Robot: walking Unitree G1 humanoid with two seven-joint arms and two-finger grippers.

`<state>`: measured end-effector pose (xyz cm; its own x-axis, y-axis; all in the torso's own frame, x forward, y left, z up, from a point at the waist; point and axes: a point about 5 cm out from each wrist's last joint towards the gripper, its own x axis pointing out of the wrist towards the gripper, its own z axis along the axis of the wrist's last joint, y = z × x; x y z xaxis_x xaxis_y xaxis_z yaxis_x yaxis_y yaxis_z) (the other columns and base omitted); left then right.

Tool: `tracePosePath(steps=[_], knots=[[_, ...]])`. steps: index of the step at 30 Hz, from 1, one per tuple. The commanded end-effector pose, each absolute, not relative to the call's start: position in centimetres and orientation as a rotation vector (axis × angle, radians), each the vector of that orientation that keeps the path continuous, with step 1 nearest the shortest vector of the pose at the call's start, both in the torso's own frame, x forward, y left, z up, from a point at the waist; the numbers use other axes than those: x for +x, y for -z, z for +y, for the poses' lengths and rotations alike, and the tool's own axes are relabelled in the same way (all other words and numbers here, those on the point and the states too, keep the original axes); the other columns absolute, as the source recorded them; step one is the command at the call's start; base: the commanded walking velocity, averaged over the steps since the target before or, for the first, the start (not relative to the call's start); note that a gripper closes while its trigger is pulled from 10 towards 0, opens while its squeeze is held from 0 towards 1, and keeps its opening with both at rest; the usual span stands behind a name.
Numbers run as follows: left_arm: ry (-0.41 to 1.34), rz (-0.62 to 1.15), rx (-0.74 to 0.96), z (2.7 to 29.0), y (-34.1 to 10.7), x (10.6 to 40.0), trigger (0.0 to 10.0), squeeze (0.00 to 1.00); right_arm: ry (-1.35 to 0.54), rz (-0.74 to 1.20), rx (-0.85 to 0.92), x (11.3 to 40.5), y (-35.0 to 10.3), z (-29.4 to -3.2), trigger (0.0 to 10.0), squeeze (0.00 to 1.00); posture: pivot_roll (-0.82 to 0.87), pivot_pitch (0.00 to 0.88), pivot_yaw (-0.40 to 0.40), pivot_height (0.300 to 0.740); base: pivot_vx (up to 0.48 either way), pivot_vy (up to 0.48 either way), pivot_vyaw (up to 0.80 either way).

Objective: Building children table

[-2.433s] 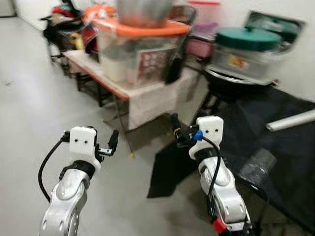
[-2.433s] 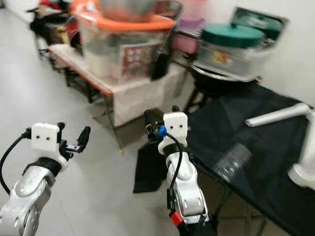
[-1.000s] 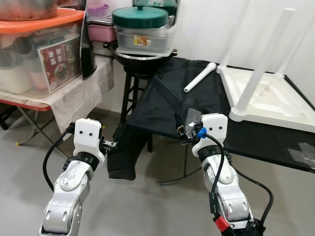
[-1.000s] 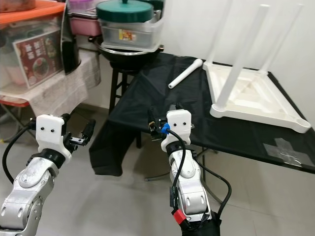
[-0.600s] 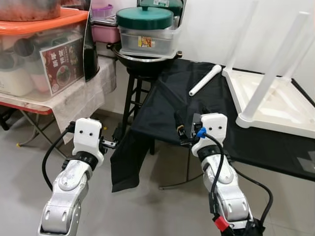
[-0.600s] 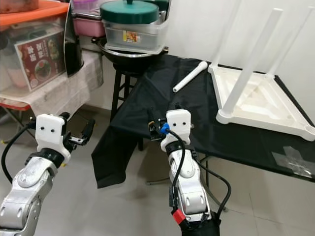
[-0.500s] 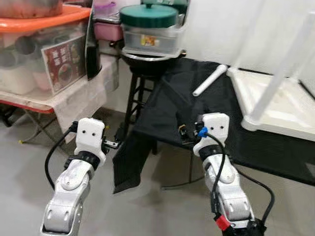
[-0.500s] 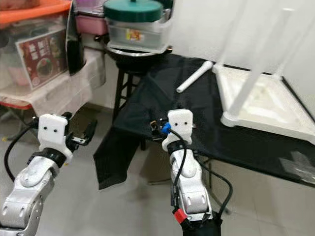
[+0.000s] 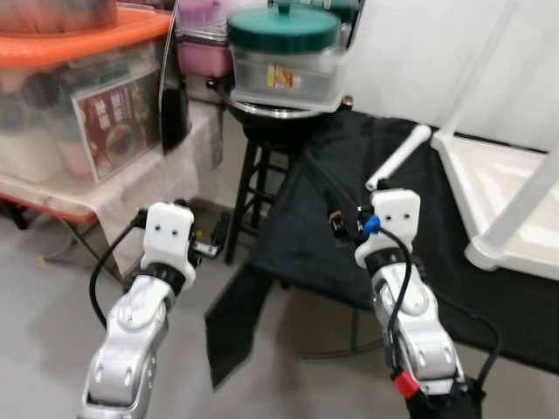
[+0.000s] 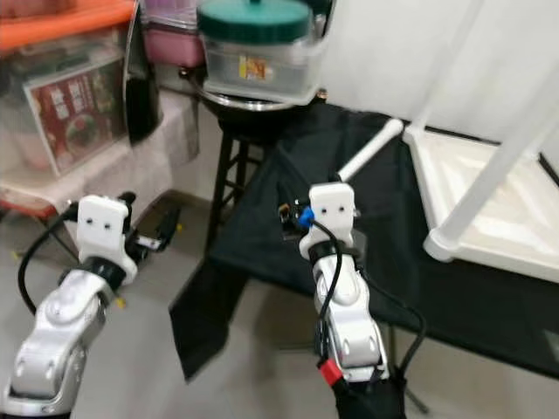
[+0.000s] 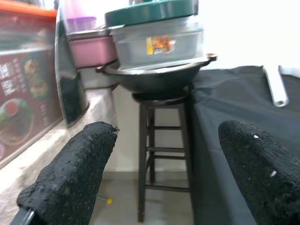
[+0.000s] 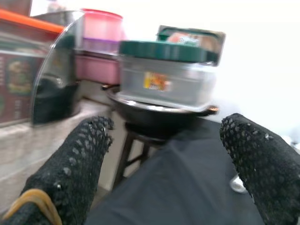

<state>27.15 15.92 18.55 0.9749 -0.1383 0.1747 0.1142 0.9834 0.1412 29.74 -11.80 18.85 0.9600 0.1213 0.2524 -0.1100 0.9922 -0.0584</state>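
The left gripper [image 9: 214, 240] hangs above the grey floor [image 9: 44, 332], fingers spread wide, holding nothing. Beyond it a black stool [image 11: 161, 154] carries a wok [image 11: 157, 77] and a green-lidded container [image 9: 284, 52]. The right gripper [image 9: 342, 223] is raised at the near left edge of the black-draped table [image 10: 489, 305], fingers apart and empty. A loose white table leg [image 9: 397, 157] lies on the cloth, its long axis running from the near side toward the far right. The upturned white children's table [image 10: 489, 209] sits at the right edge, legs upward, cut off by the frame.
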Motion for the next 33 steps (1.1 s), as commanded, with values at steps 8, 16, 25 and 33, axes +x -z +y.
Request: tracePosePath(steps=[8, 16, 25, 33], knots=[[0.133, -0.178, 0.128, 15.75, -18.36, 27.33, 10.0, 0.00, -0.099, -0.253, -0.057, 29.79, -18.74, -12.47, 10.0, 0.00, 0.11, 0.000, -0.090, 0.740, 0.333, 0.000, 0.00], [0.131, -0.175, 0.133, 15.91, -18.33, 27.34, 10.0, 0.00, -0.095, -0.257, -0.055, 29.83, -18.82, -12.48, 10.0, 0.00, 0.11, 0.000, -0.090, 0.740, 0.334, 0.000, 0.00], [0.118, -0.173, 0.128, 16.05, -18.31, 27.36, 10.0, 0.00, -0.090, -0.263, -0.059, 30.09, -19.06, -12.56, 10.0, 0.00, 0.11, 0.000, -0.092, 0.740, 0.329, 0.000, 0.00], [0.119, -0.169, 0.103, 16.02, -18.26, 27.31, 10.0, 0.00, -0.086, -0.264, -0.059, 30.26, -19.19, -12.67, 10.0, 0.00, 0.11, 0.000, -0.094, 0.740, 0.097, 0.000, 0.00]])
